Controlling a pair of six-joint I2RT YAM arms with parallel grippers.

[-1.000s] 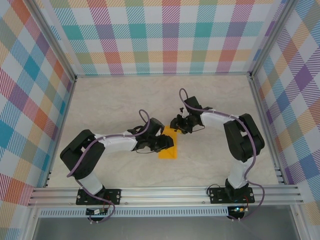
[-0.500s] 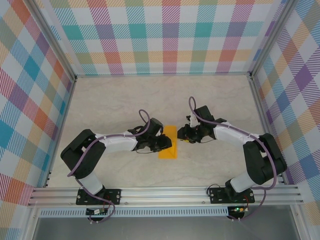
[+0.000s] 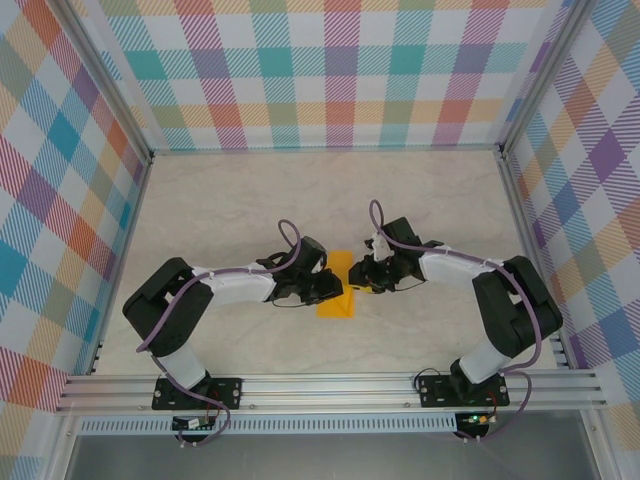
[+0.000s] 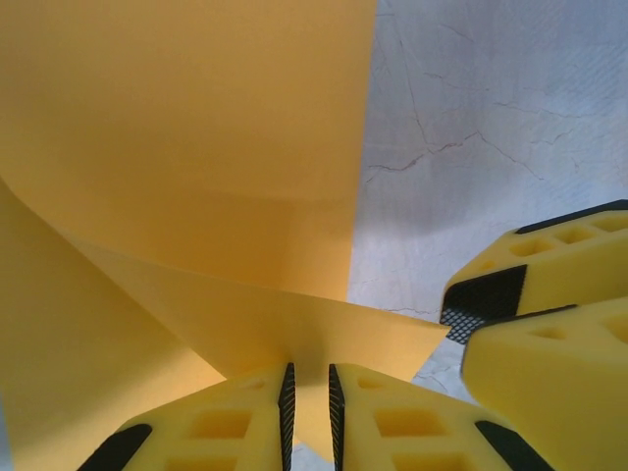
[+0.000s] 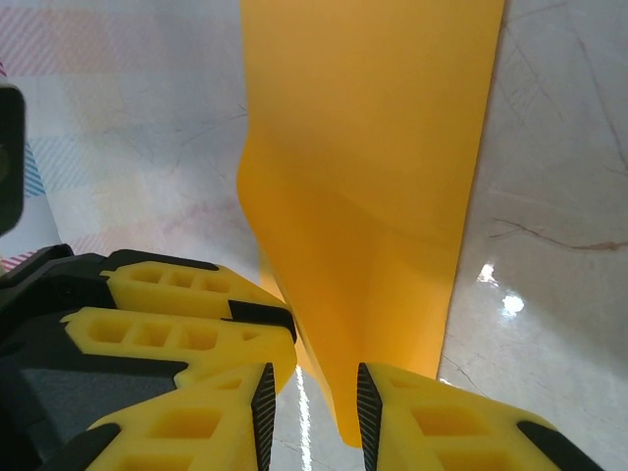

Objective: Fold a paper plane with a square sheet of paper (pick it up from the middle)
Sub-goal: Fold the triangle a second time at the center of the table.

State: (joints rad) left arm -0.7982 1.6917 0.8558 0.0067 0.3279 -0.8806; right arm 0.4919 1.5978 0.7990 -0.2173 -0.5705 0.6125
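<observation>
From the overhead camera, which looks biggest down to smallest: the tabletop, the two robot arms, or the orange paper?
1. Tabletop, by far the largest.
2. Left arm and right arm: they look about alike, so I won't rank one over the other.
3. Orange-yellow paper, the smallest, and partly covered.

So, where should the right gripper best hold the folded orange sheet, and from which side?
Grip the lifted tip of the square sheet of paper, coming from its right side with the right gripper: that tip curls up off the table, the rest lies flat.
</observation>
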